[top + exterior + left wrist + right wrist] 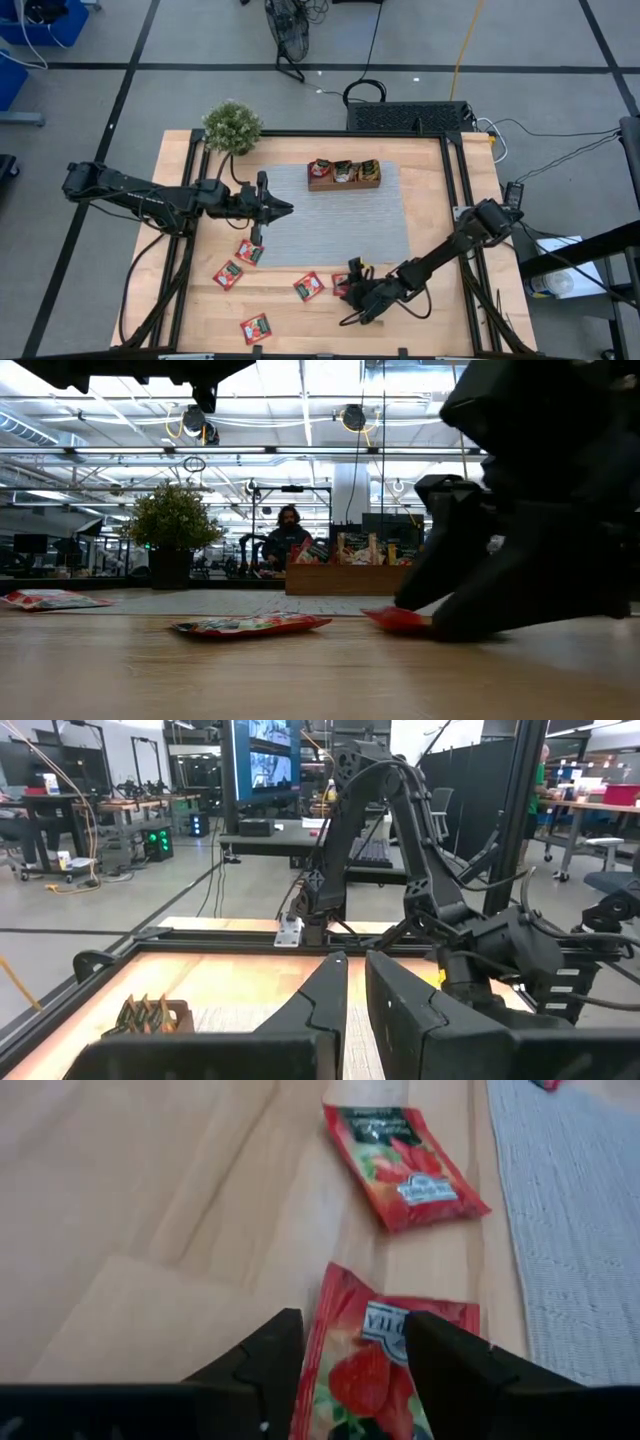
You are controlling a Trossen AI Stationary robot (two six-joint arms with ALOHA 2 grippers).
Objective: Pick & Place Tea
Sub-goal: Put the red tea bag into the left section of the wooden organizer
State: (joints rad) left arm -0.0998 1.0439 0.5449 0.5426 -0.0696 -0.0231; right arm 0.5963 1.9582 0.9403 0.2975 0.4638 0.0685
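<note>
Surface: pale wooden table (200, 300) in a dark metal frame, with a grey mat (340, 215) laid over its middle. A small potted plant (232, 127) stands at the far left corner.

Tray: brown wooden tray (344, 174) at the mat's far edge, with packets standing in its compartments.

Room: open workshop with a grey floor, cables, benches and screens; a person (288, 535) sits beyond the table.

Tea: five red tea packets lie flat on the bare wood near the mat's front edge, one (250, 251) overlapping that edge, others (308, 286) farther right, one (255, 328) nearest the front.

Right gripper (348, 1342): low over the wood at the front, jaws apart, astride a red packet (375, 1370) lying flat between the fingers; not clamped.

Left gripper (284, 208): above the mat's left edge, jaws nearly together, holding nothing.
</note>
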